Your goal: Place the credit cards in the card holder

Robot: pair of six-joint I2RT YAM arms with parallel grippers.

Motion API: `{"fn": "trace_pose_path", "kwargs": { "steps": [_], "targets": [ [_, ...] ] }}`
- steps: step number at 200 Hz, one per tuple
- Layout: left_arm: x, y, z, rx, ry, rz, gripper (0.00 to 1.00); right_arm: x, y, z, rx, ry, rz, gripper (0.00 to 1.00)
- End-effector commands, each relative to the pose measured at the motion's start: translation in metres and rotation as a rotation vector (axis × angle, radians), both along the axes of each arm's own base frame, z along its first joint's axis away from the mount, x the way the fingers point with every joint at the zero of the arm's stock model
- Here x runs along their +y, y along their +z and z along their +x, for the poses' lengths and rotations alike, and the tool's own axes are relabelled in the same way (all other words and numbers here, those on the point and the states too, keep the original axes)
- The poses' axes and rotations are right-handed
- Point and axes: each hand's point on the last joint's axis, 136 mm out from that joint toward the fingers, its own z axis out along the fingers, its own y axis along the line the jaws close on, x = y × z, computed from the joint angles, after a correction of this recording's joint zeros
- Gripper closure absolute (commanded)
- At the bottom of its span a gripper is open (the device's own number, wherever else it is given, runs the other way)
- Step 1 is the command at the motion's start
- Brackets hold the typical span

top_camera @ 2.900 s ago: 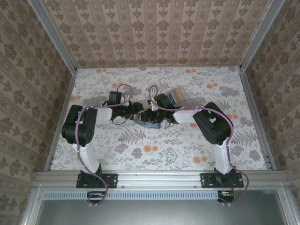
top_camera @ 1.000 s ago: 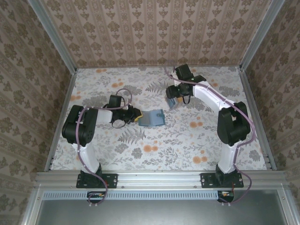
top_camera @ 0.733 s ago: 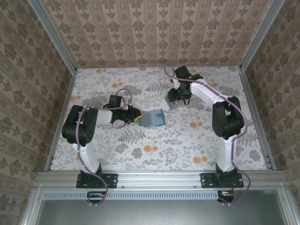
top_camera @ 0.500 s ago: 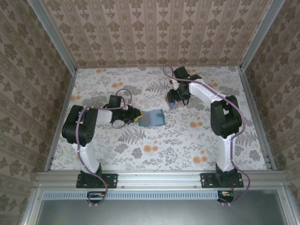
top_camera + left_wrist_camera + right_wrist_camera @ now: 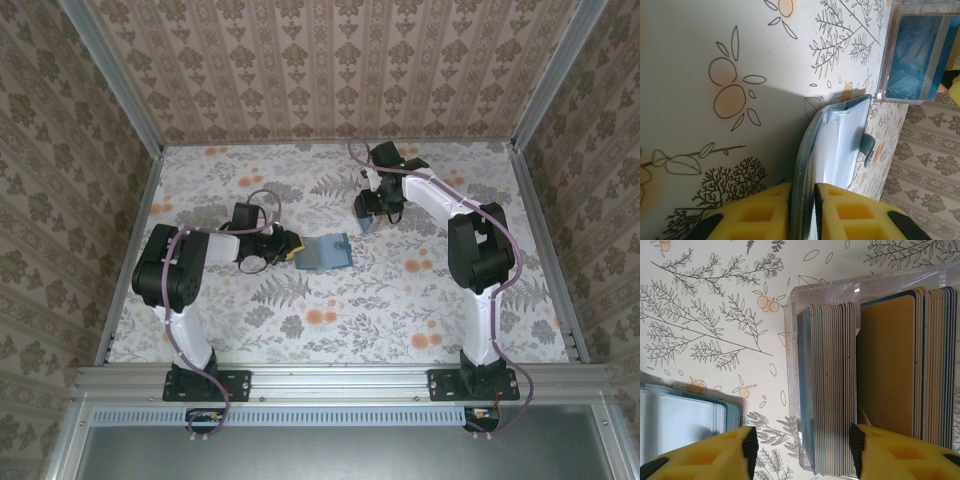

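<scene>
Your left gripper (image 5: 802, 192) is clamped on the near edge of the card holder (image 5: 835, 142), with the yellow pads squeezing it from both sides. The holder runs straight out ahead of the fingertips, lying partly open on the table (image 5: 700, 40) with its pale inside showing. Further out past it sits the clear box (image 5: 915, 50).

Your right gripper (image 5: 802, 450) hangs over that box with the jaws spread, not gripping anything. The credit cards (image 5: 832, 385) stand on edge inside the box. The grey bunch sits right in the gap between your fingers, and the yellow-orange and blue ones are just outside one pad. The holder's corner peeks in beyond the other pad.
</scene>
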Motion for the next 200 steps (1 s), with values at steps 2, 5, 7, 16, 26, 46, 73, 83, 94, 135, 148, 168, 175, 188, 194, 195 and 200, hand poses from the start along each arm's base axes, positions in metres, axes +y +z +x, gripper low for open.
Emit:
{"fn": "trace_pose_path", "kwargs": {
  "steps": [2,5,7,16,26,46,73,83,94,135,148,168,175,188,194,195,200],
  "targets": [
    [-0.003,-0.005,-0.003,0.024,-0.006,-0.007,0.79,0.003,-0.006,-0.012,0.038,-0.041,-0.019,0.45],
    [-0.003,-0.005,-0.003,0.025,-0.007,-0.008,0.79,0.003,-0.008,-0.012,0.042,-0.046,-0.022,0.45],
    [-0.003,-0.005,-0.003,0.024,-0.007,-0.007,0.79,0.003,-0.008,-0.013,0.044,-0.047,-0.022,0.45],
    [-0.002,-0.004,-0.002,0.019,-0.005,-0.004,0.79,0.007,-0.010,-0.015,0.055,-0.043,-0.013,0.45],
    [-0.002,-0.005,-0.002,0.020,-0.006,0.000,0.79,0.009,-0.010,-0.017,0.065,-0.055,-0.006,0.45],
    [-0.003,-0.005,-0.002,0.027,-0.009,-0.007,0.79,0.020,-0.006,-0.016,0.061,-0.051,0.077,0.45],
    [-0.002,-0.006,-0.003,0.028,-0.010,0.000,0.79,0.028,0.003,-0.011,0.045,-0.052,0.143,0.46],
    [-0.003,-0.006,-0.002,0.030,-0.011,-0.004,0.79,0.025,0.001,-0.009,0.042,-0.071,0.134,0.46],
    [-0.004,-0.004,-0.001,0.026,-0.014,-0.008,0.79,0.019,-0.004,-0.005,0.036,-0.088,0.103,0.47],
    [-0.002,-0.006,-0.002,0.027,-0.015,0.004,0.79,0.005,0.004,0.003,-0.066,-0.098,-0.008,0.47],
    [-0.001,-0.007,-0.002,0.028,-0.016,0.005,0.79,0.003,0.011,0.007,-0.119,-0.090,-0.057,0.47],
    [-0.001,-0.009,-0.003,0.034,-0.021,0.012,0.79,0.002,0.017,0.014,-0.179,-0.108,-0.087,0.46],
    [-0.001,-0.009,-0.003,0.035,-0.021,0.012,0.79,0.001,0.016,0.015,-0.182,-0.115,-0.093,0.45],
    [-0.001,-0.009,-0.003,0.033,-0.021,0.014,0.79,0.000,0.011,0.017,-0.175,-0.124,-0.107,0.45],
    [0.000,-0.009,-0.003,0.032,-0.019,0.016,0.79,-0.001,0.009,0.018,-0.175,-0.130,-0.119,0.45],
    [0.000,-0.009,-0.003,0.031,-0.019,0.016,0.79,-0.001,0.008,0.018,-0.175,-0.131,-0.122,0.45],
    [0.001,-0.010,-0.003,0.033,-0.018,0.017,0.79,-0.001,0.007,0.019,-0.178,-0.135,-0.126,0.44]
  ]
}}
